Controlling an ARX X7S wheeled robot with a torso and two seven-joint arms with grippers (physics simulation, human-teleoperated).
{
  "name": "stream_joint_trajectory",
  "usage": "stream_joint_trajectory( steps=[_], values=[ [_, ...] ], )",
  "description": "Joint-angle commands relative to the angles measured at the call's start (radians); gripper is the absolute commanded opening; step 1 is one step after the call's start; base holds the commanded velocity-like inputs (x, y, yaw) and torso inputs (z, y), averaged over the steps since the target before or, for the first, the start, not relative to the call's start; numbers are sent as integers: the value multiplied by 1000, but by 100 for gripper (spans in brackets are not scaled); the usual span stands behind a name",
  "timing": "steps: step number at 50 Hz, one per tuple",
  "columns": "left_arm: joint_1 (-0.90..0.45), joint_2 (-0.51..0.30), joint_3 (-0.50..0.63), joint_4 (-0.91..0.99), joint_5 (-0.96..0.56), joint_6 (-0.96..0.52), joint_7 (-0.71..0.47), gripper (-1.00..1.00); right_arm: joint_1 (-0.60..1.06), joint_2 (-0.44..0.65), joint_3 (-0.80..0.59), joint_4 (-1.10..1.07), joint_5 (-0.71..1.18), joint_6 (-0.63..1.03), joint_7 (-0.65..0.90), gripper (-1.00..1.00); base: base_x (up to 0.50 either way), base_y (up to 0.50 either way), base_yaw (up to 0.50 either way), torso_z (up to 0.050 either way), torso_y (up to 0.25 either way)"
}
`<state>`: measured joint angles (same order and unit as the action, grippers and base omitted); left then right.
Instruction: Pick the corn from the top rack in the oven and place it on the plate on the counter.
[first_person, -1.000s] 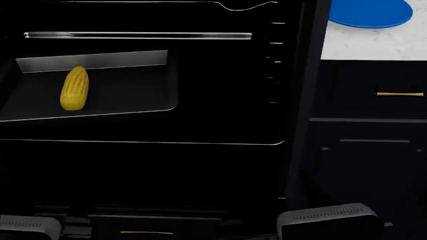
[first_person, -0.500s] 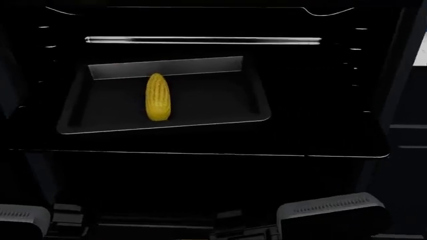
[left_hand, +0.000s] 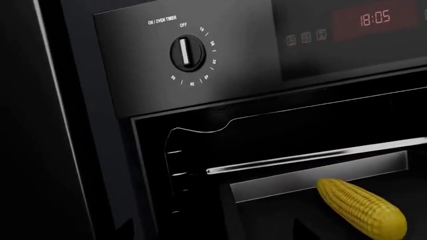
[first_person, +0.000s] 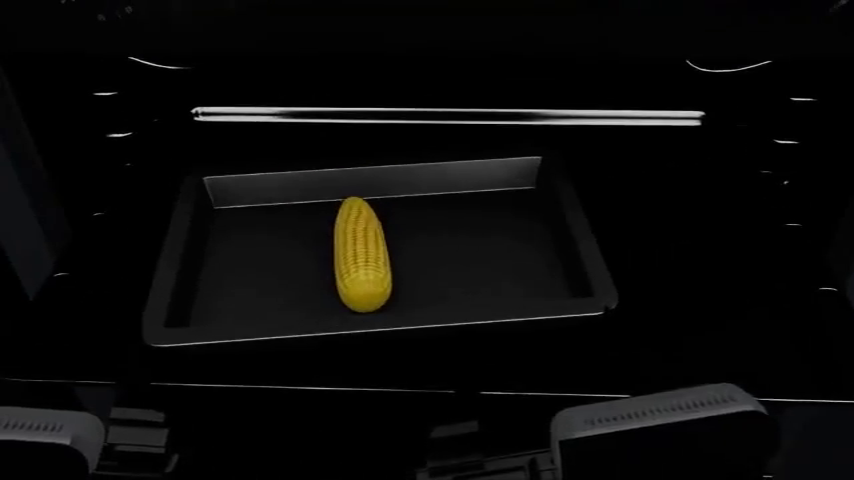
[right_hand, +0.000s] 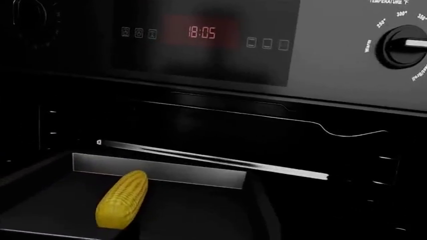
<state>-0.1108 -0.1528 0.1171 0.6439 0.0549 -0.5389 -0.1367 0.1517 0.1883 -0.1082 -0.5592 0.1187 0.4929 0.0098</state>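
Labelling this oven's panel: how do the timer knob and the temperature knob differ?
The timer knob has its grip bar upright near OFF; the temperature knob has its bar lying sideways. The timer's ring carries small numbers, the temperature's carries 250 and 300. They flank the clock on opposite sides. Both are round and black with white markings.

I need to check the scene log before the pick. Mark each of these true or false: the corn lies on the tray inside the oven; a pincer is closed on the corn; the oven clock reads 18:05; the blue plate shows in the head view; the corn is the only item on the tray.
1. The corn lies on the top rack inside the oven. True.
2. A pincer is closed on the corn. False: nothing touches the cob, and no fingertips show in any view.
3. The clock display reads 18:05. True.
4. The blue plate shows in the head view. False: that view shows only the oven cavity.
5. The corn is the only item on the tray. True.
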Motion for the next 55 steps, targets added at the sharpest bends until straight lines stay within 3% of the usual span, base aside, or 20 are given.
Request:
stream_joint_trajectory(
  steps=[1, 6, 7, 17, 25, 35, 55],
  values=[
    [-1, -2, 1, 0, -5, -5, -4, 100, 1, 3, -2, 4, 4, -1, 1, 100, 0, 0, 0, 0, 0],
    [-1, -2, 1, 0, -5, -5, -4, 100, 1, 3, -2, 4, 4, -1, 1, 100, 0, 0, 0, 0, 0],
    [12, 107, -58, -9, 126, 13, 140, 100, -3, -84, 56, 3, -92, 12, -107, 100, 0, 0, 0, 0, 0],
    [-124, 97, -35, 136, 141, -274, 153, 100, 144, -48, 48, -139, -87, 253, -107, 100, 0, 0, 0, 0, 0],
    [-217, 78, 18, 198, 178, -404, 146, 100, 235, -31, 42, -186, -80, 374, -110, 100, 0, 0, 0, 0, 0],
    [-220, 69, 33, 168, 170, -385, 122, 100, 216, -25, 47, -163, -70, 339, -106, 100, 19, 0, 0, 0, 0],
    [-216, 54, 42, 166, 145, -375, 97, 100, 210, -15, 40, -160, -55, 324, -97, 100, 355, 0, 0, 0, 0]
  ],
)
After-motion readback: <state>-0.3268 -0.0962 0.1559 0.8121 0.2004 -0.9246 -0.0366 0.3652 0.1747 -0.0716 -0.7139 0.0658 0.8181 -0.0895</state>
